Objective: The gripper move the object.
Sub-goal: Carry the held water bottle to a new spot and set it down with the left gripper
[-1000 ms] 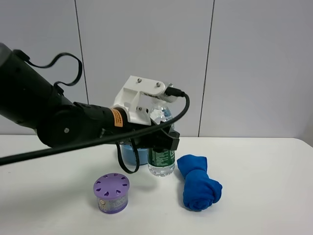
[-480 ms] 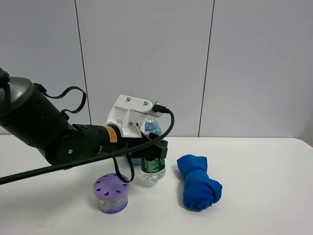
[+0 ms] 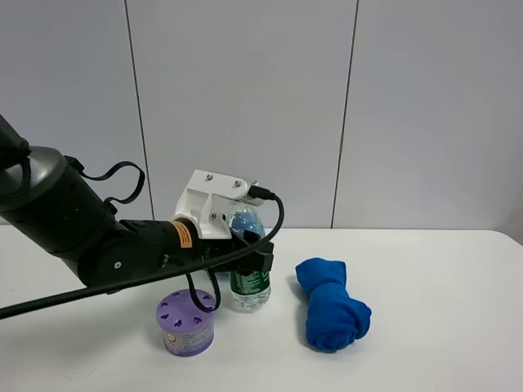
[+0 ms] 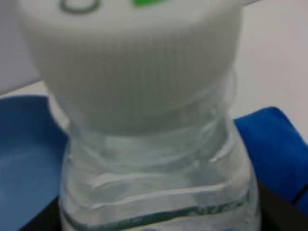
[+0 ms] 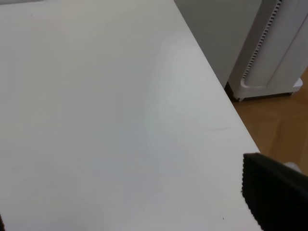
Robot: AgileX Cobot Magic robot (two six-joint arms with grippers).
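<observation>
The object is a small clear water bottle (image 3: 249,282) with a white cap and green label. It stands upright just right of the purple container, its base at or just above the table. My left gripper (image 3: 248,251) is shut on the bottle, with black jaws on either side of its upper body. In the left wrist view the cap and neck of the bottle (image 4: 139,72) fill the frame, with the left gripper (image 4: 159,219) at the lower edge. In the right wrist view the right gripper (image 5: 139,216) is open and empty over bare table, with one black fingertip (image 5: 274,197) showing.
A purple round container (image 3: 186,322) stands left of and in front of the bottle. A rolled blue cloth (image 3: 331,314) lies to its right. A blue bowl (image 4: 24,159) sits behind the bottle. The table's right edge (image 5: 216,96) drops to the floor.
My left arm has drawn back to the left and lowered, carrying the bottle away from the bowl, toward the purple container. The cloth and container have not moved.
</observation>
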